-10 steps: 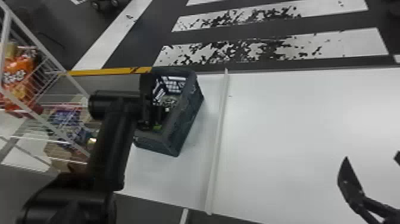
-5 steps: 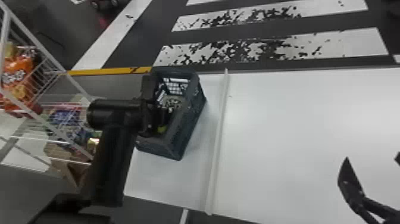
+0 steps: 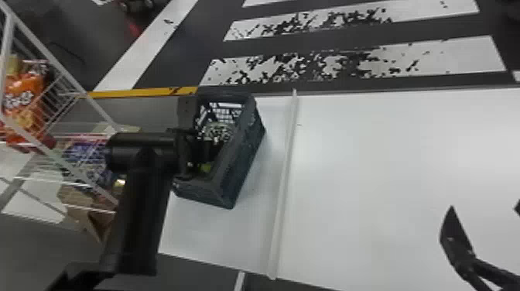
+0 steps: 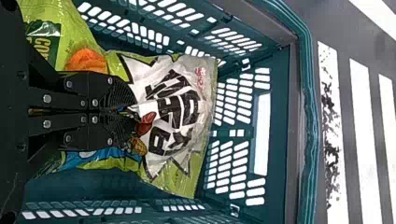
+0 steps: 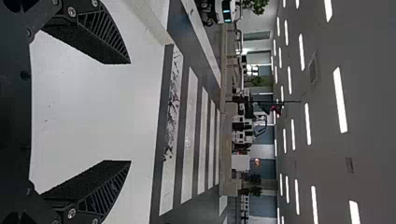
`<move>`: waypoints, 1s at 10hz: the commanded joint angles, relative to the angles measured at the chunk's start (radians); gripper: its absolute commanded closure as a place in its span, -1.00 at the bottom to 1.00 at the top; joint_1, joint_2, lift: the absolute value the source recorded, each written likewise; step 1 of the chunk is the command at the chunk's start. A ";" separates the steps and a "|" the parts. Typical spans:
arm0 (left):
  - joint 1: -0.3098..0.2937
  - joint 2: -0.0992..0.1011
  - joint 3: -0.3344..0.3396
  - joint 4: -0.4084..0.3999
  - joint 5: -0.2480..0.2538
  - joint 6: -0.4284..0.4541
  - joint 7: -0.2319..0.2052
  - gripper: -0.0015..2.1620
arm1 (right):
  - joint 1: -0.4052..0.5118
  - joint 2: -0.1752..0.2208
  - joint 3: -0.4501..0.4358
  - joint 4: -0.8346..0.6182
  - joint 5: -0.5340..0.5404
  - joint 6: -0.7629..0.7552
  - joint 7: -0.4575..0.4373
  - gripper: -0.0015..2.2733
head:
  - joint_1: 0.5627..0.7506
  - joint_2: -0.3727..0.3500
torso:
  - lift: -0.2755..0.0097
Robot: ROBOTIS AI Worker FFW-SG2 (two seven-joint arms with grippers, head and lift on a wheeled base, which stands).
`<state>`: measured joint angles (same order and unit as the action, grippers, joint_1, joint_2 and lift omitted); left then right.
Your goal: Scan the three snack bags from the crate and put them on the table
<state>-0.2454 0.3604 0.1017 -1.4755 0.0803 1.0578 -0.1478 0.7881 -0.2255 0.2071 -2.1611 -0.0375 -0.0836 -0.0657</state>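
I have the left tool [image 3: 201,151] down inside the crate [image 3: 242,174], which stands at the left end of the white worktop [image 3: 387,154], just left of the raised strip [image 3: 284,174]. From the left wrist I see the left tool [image 4: 133,109] with its two fingers together, pinching the white-and-green bag [image 4: 180,105] at a fold near its middle. That bag lies in the crate, by the slotted wall. A green bag [image 4: 77,28] with an orange patch is beside it, and some blue-and-green wrapping [image 4: 95,158] shows on the other side of the fingers; I can't tell whether that belongs to a third bag. My right tool [image 3: 484,208] is over the near right of the worktop, fingers spread wide with nothing between them. Off to the left, a wire rack [image 3: 7,46] holds an orange bag [image 3: 25,93] and other packets.
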 commanded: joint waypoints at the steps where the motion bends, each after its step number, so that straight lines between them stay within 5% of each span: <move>1: 0.029 0.000 0.020 -0.046 0.010 0.000 0.011 0.74 | 0.000 0.000 0.000 0.001 0.001 -0.003 0.000 -0.88 | 0.41 1.00 | 0.28; 10: 0.120 -0.003 0.082 -0.269 0.072 0.052 0.030 0.74 | 0.006 0.003 0.000 0.000 0.004 -0.015 0.000 -0.88 | 0.41 1.00 | 0.28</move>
<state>-0.1304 0.3574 0.1789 -1.7290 0.1500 1.1070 -0.1180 0.7946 -0.2224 0.2071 -2.1619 -0.0338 -0.0981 -0.0659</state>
